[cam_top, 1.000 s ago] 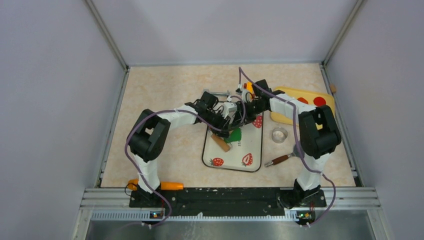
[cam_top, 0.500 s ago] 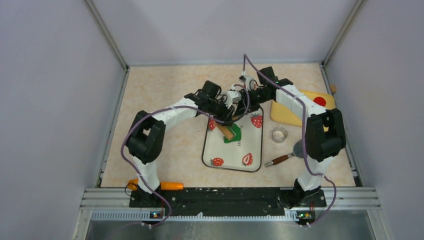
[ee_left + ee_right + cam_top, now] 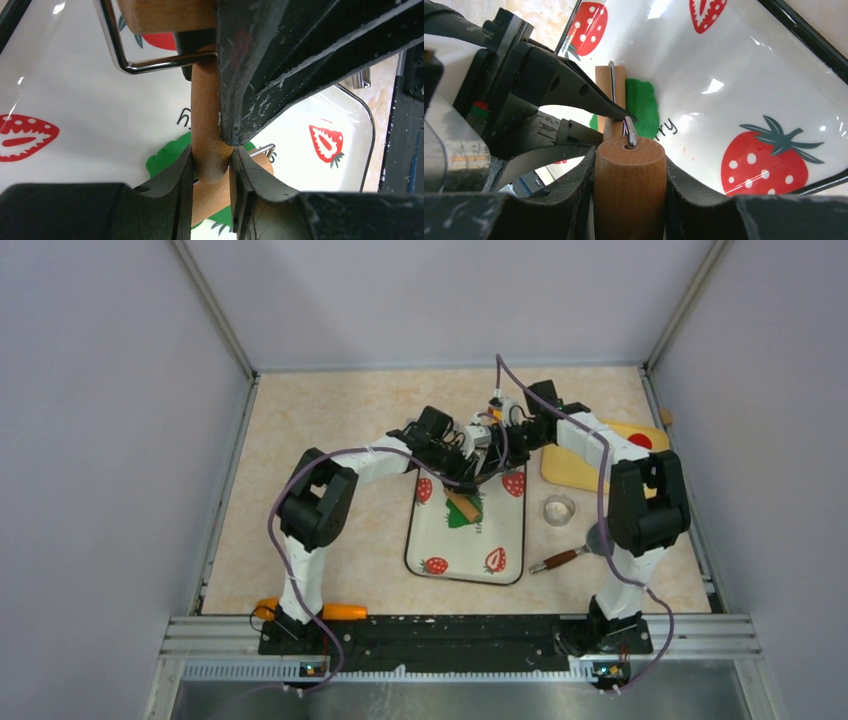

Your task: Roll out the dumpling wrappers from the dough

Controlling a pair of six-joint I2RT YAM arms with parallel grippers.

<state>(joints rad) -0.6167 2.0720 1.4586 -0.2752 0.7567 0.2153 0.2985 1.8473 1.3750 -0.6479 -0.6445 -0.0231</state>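
Now the wooden roller [image 3: 462,506] is sitting farther up the strawberry tray [image 3: 462,550] than before. The left gripper [image 3: 212,161] is squeezing its handle, the right gripper [image 3: 630,167] its wooden end. The dough [image 3: 643,105] is lying on the tray, probably touching the roller.

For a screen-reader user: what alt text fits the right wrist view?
The right gripper clamps the near end of a wooden roller; its far end meets the green dough on a strawberry-print tray, and the left gripper holds its middle.
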